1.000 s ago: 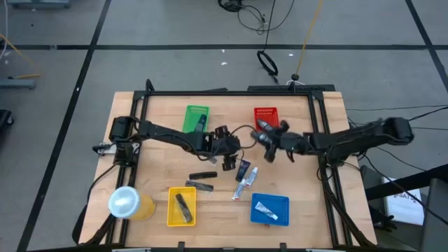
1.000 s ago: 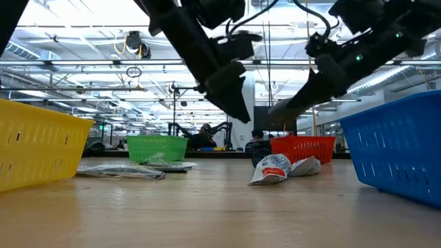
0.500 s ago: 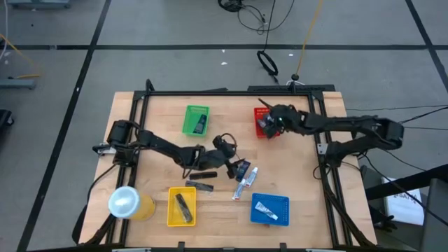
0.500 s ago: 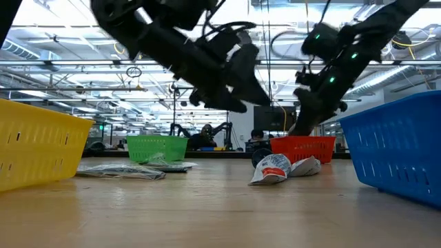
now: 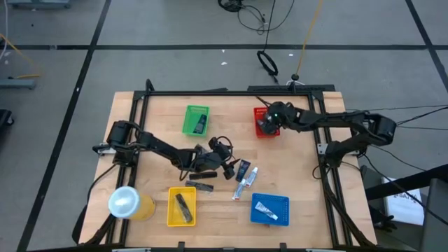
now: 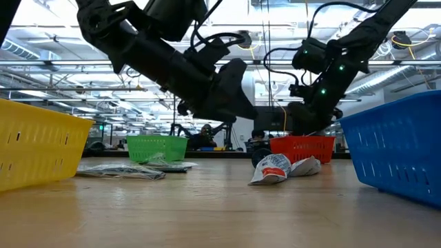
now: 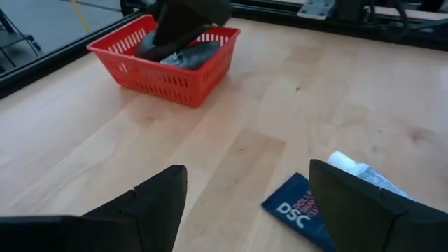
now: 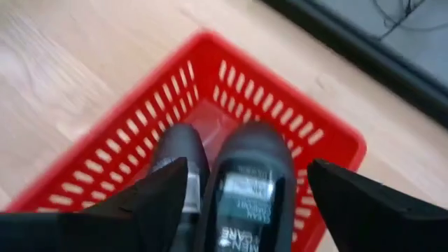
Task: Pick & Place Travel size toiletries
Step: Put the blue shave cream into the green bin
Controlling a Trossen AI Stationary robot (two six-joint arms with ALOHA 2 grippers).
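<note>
Two dark toiletry pieces (image 8: 224, 182) lie in the far red basket (image 5: 265, 120), right under the right gripper (image 8: 241, 185), whose fingers are spread wide and empty. Mid-table, the left gripper (image 7: 245, 203) gapes empty near a dark blue sachet (image 7: 297, 213) and white tube (image 7: 364, 175).

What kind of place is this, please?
Probably a robotics lab or workshop hall: a wooden table in a black frame, cables on a grey taped floor, and bare ceiling beams behind.

Two dark oblong toiletries (image 8: 241, 185) lie in the red basket (image 8: 294, 112)
</note>
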